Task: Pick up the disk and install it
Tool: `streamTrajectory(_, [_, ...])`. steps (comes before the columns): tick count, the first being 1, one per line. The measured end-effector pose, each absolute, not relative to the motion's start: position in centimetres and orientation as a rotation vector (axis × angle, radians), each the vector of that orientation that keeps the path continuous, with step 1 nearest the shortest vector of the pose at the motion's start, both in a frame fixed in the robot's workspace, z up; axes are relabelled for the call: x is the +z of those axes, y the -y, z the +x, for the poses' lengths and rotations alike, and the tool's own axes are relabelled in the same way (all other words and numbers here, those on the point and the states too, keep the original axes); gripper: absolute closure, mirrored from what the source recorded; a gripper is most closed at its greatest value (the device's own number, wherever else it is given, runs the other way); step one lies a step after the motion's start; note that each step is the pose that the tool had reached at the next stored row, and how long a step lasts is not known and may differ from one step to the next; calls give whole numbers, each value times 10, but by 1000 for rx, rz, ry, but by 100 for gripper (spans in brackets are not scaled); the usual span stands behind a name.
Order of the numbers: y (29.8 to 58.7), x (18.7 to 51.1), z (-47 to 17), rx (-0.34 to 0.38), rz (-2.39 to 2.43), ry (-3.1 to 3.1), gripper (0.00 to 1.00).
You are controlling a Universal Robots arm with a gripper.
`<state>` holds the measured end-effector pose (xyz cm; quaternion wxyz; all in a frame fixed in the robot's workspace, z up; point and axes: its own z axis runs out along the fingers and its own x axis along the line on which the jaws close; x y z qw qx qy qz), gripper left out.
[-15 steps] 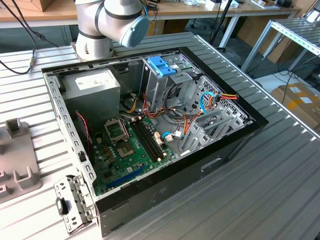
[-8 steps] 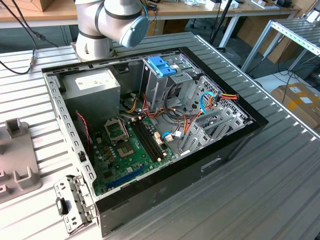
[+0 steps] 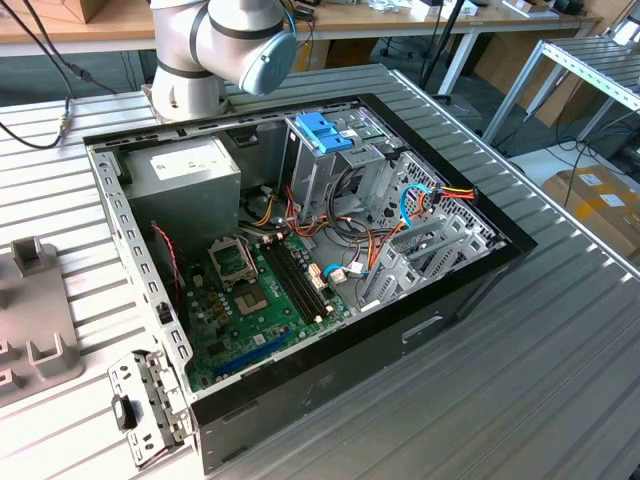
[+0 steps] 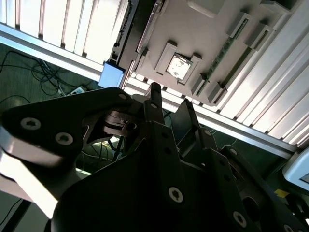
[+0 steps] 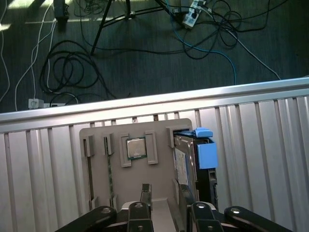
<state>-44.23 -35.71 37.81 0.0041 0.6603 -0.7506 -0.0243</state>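
- In the first wrist view our tool (image 5: pixel 164 198) is released: its two dark fingers (image 5: pixel 140 212) stand apart with nothing held between them.
- The disk (image 5: pixel 191 159) stands on edge in a slot of the grey holder (image 5: pixel 96 169), with its blue frame at the end far from the tool.
- The disk sits just beyond one finger, off to the side of the gap and not in line with it; we see no contact.
- A chip (image 5: pixel 136 147) lies flat in the holder beside the disk.
- The holder rests on the ribbed counter (image 5: pixel 270 159), close to its edge; past that edge we see the floor (image 5: pixel 145 58) and loose cables (image 5: pixel 67 67).
- In the middle of the exterior view the computer case (image 3: pixel 470 290) lies open, with its drive cage (image 3: pixel 320 175) under a blue bracket (image 3: pixel 325 132); bare counter runs along the exterior view's right.
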Motion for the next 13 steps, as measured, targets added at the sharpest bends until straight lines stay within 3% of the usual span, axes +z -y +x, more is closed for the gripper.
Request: streamTrajectory(13, [357,375,-442,-78,2070,2353,64])
